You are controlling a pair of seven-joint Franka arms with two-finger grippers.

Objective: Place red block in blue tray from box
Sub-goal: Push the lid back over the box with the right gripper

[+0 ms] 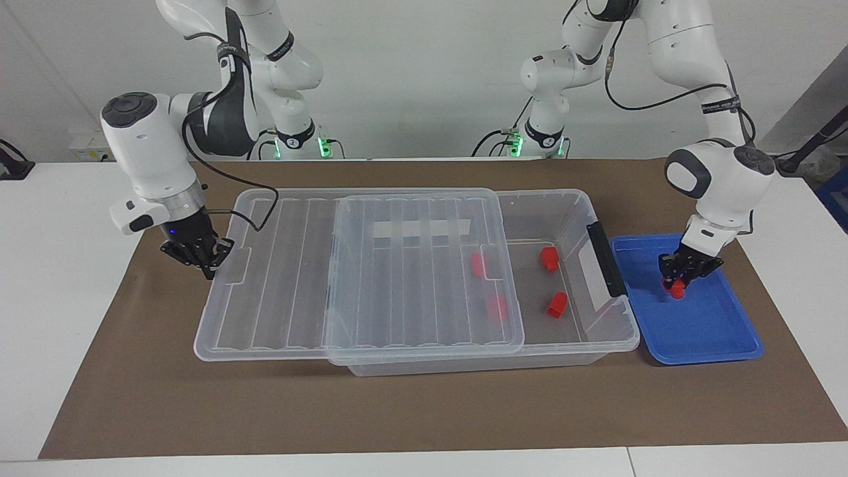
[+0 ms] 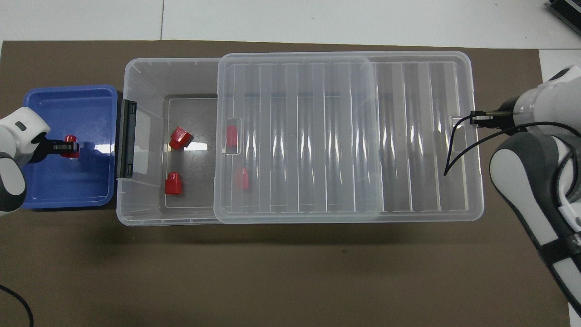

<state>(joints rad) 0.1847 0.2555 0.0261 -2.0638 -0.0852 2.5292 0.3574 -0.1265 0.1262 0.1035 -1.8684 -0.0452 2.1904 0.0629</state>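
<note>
My left gripper (image 1: 678, 278) is low over the blue tray (image 1: 715, 331) and shut on a red block (image 1: 677, 290). I cannot tell if the block touches the tray floor. The same gripper (image 2: 67, 146), red block (image 2: 70, 138) and tray (image 2: 68, 186) show in the overhead view. The clear box (image 1: 596, 344) lies beside the tray. Its ribbed lid (image 1: 278, 278) is slid toward the right arm's end. Two red blocks (image 1: 548, 258) (image 1: 556, 305) lie in the uncovered part and two more (image 1: 477, 264) (image 1: 497, 307) under the lid. My right gripper (image 1: 207, 262) is shut on the overhanging end of the lid (image 2: 422, 136).
A black latch (image 1: 604, 258) stands on the box's end next to the tray. A whitish tape strip (image 1: 421, 228) shows through the lid. A brown mat (image 1: 424, 411) covers the table under everything.
</note>
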